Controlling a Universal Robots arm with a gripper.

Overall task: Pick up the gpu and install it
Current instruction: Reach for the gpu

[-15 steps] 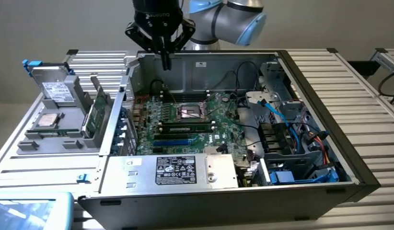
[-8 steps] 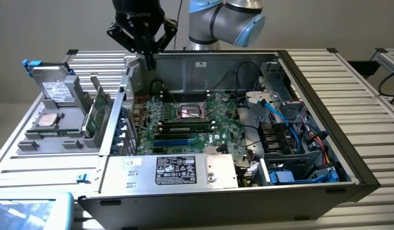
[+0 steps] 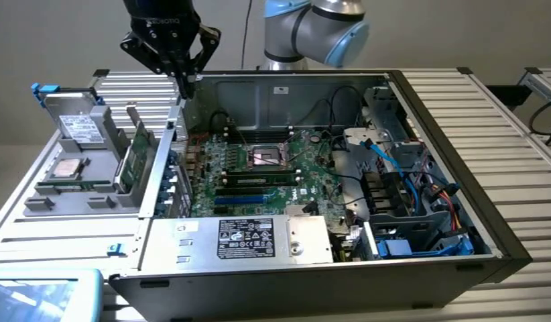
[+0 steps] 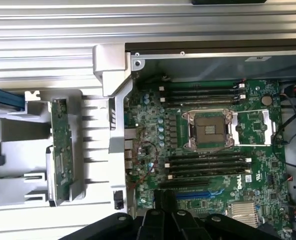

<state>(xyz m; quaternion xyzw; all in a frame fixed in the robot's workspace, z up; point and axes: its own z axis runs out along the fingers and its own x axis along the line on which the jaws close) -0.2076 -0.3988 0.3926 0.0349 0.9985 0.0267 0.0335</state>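
The gpu (image 3: 135, 159) stands on edge in a slot of the grey parts holder (image 3: 79, 194), at the exterior view's left of the open computer case. Its green circuit board face shows in the wrist view too, as the gpu (image 4: 61, 150) upright in the holder. My gripper (image 3: 184, 86) hangs above the case's rear left corner, higher than the gpu and behind it. Its fingers meet at the tips with nothing between them. In the wrist view the gripper (image 4: 164, 201) hovers over the motherboard (image 4: 208, 165) near the blue expansion slot (image 4: 190, 195).
The open case (image 3: 436, 201) holds the motherboard with a bare CPU socket (image 3: 268, 158), memory sticks (image 3: 262, 180), cables and a power supply (image 3: 244, 238). The holder also carries a labelled silver drive (image 3: 79, 127) and a CPU chip (image 3: 66, 168). A blue-framed touchscreen (image 3: 43, 295) sits at the front left.
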